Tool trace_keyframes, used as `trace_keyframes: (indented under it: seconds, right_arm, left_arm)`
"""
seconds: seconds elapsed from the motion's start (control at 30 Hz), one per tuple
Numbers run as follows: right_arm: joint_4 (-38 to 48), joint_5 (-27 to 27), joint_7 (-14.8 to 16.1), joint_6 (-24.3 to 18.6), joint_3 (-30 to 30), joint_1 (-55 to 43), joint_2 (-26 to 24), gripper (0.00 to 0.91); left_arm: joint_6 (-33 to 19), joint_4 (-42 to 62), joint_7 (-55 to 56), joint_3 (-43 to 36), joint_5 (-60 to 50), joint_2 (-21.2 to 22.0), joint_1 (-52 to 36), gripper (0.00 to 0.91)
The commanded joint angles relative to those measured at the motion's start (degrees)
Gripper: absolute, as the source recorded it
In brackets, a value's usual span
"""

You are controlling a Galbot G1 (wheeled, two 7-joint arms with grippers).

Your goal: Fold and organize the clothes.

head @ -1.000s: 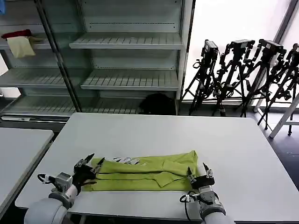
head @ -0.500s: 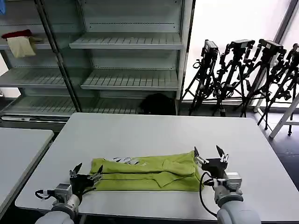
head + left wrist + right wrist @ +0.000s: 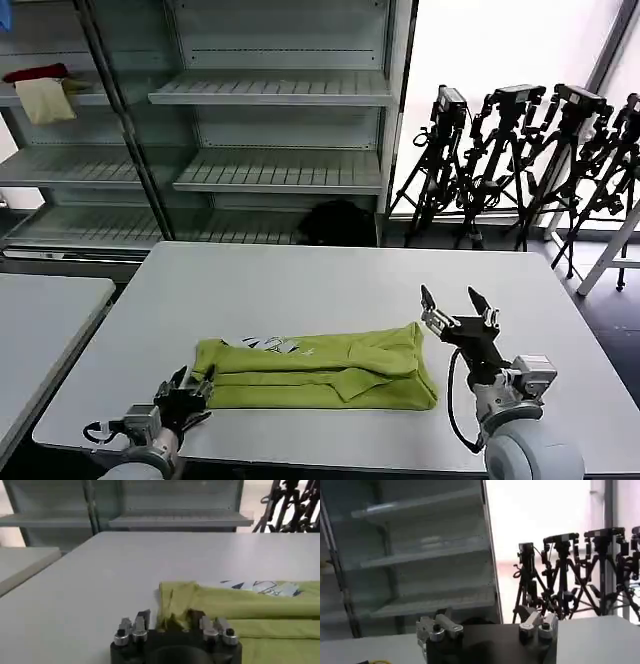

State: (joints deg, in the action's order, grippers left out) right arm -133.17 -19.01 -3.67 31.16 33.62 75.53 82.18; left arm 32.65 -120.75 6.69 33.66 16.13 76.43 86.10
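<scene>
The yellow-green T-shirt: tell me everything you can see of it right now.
The T-shirt is lime yellow-green, soft cotton by the look, folded into a long flat band lying across the near part of the white table. A small white-and-dark print shows near its left end. Overlapping layers and creases run lengthwise. The left gripper is pinching its near left corner; the right gripper doesn't touch it.

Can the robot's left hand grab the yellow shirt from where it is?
Yes, it already has. The left gripper is closed on the shirt's near left corner, low over the table.
</scene>
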Motion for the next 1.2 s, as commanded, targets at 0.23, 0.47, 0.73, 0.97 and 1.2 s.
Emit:
trace_keyframes:
  seconds: [0.23,0.47,0.73,0.97,1.2]
  right_arm:
    - [-0.89,-1.49,-0.16,0.01,1.09,-0.22,-0.07,0.907]
    - [-1.26,-1.54,-0.20,0.13,1.55,-0.09,-0.29,0.907]
    - [-1.14,-1.65,-0.14,0.14,2.60,0.42,-0.47,0.907]
    - [-0.63,-1.58,-0.33,0.28,2.89,0.55,-0.42,0.907]
    - [-0.33,-1.42,-0.38,0.44,2.94,0.67,-0.34,0.907]
  left_arm:
    - [-0.42,0.37,0.51,-0.62,3.73,0.98,-0.22,0.000]
    - [-7.11,0.61,-1.94,-0.09,-0.46,0.58,-0.96,0.000]
    - [-11.63,0.54,-6.74,6.56,-7.67,-0.70,-1.10,0.000]
    - [-13.36,2.25,-12.10,18.59,-13.42,-7.70,-2.44,0.000]
    - [-13.39,0.30,-14.87,24.50,-18.39,-15.21,-3.76,0.000]
